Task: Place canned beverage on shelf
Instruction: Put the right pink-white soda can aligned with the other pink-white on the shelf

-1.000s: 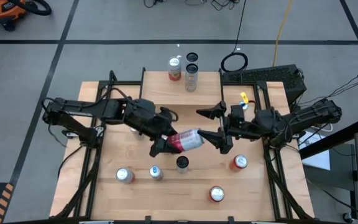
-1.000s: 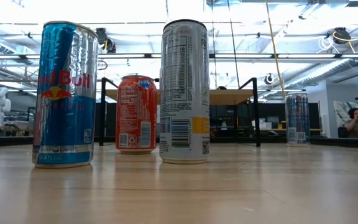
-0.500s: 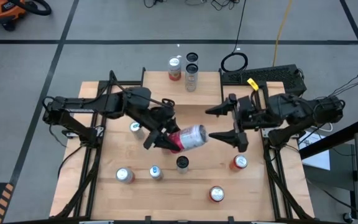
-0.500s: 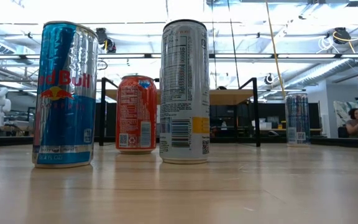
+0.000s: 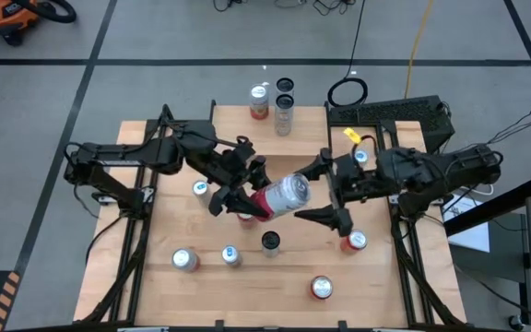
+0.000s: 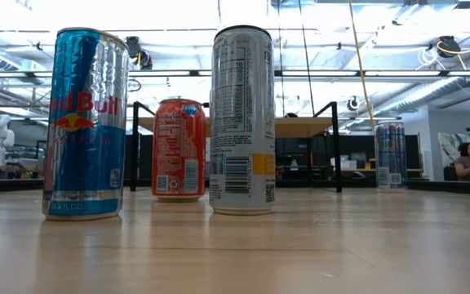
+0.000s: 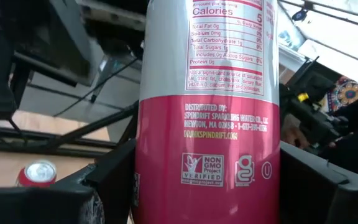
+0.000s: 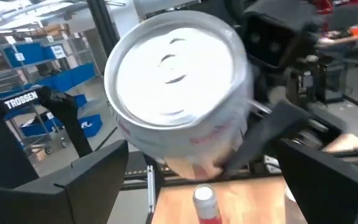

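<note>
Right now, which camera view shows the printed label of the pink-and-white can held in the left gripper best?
The left wrist view: the pink-and-white can fills it, label readable. The high view shows it tilted in the left gripper; the right wrist view shows its round end; the low view misses it.

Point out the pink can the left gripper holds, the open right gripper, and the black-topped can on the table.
pink can (image 5: 282,196), high view, its silver side.
right gripper (image 5: 324,186), high view, midway between its spread fingertips.
black-topped can (image 5: 270,242), high view, its dark lid.

Left tool (image 5: 247,198) clamped mid-table, right tool (image 5: 328,189) (fingers spread wide) just beside, facing it.
</note>
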{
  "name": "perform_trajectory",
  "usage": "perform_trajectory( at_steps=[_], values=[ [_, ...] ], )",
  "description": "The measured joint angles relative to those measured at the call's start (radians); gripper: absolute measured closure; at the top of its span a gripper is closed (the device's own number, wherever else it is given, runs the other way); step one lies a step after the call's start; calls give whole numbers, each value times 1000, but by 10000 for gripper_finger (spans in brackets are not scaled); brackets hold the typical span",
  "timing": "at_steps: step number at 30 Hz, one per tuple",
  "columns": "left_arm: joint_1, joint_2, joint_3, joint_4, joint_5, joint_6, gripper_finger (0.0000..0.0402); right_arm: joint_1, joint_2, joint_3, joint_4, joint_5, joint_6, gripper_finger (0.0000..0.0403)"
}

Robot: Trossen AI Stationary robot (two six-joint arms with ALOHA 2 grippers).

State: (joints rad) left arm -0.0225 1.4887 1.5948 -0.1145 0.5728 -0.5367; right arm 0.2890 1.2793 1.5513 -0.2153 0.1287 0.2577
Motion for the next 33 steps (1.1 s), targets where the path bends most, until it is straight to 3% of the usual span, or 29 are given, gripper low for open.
perform_trajectory(
  at_steps=[11,23,33],
  values=[
    [2,22,0,52,26,-7,99,0,79,0,217,-1,-88,23],
    [2,22,0,93,51,-8,99,1,76,0,249,-3,-107,105],
    [1,21,0,87,24,-6,88,1,75,0,251,-3,-110,118]
  ],
)
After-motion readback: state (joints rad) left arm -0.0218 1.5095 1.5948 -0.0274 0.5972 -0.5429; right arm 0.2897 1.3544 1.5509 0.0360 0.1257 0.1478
